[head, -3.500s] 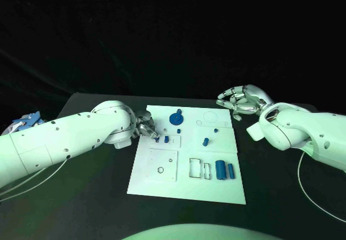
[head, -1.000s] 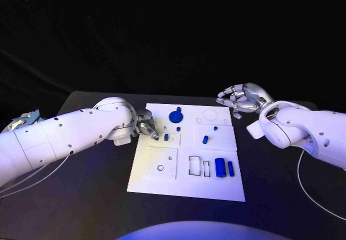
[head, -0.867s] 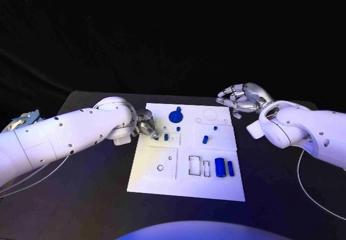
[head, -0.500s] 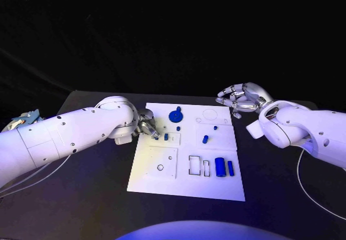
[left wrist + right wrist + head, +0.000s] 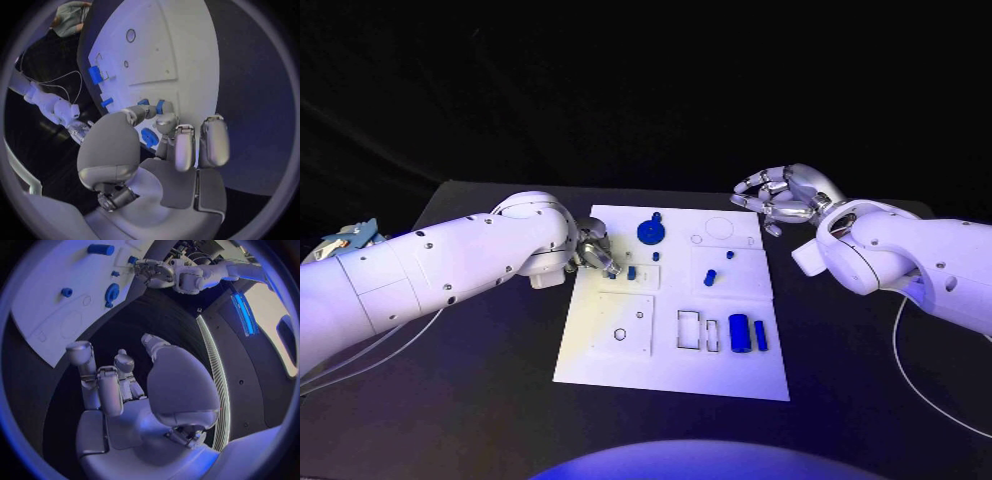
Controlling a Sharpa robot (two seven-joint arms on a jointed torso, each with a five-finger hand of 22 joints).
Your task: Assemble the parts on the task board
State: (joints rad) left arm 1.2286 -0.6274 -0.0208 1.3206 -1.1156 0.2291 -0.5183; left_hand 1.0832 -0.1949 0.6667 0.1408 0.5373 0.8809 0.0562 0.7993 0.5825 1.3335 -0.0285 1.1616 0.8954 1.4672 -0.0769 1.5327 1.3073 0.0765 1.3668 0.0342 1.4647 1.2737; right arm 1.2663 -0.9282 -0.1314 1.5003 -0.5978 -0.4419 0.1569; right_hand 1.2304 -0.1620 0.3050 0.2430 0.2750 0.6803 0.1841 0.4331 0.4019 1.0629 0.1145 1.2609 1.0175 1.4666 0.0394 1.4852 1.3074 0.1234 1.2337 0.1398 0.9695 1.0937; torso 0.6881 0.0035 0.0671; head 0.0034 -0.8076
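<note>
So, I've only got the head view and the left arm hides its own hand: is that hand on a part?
Observer: In the left wrist view, the left hand has its fingertips at a small blue part on the task board. I cannot tell whether it is gripped.
Operator: And the right palm?
Observer: The right wrist view shows the right hand holding nothing, over the black table, off the board.
</note>
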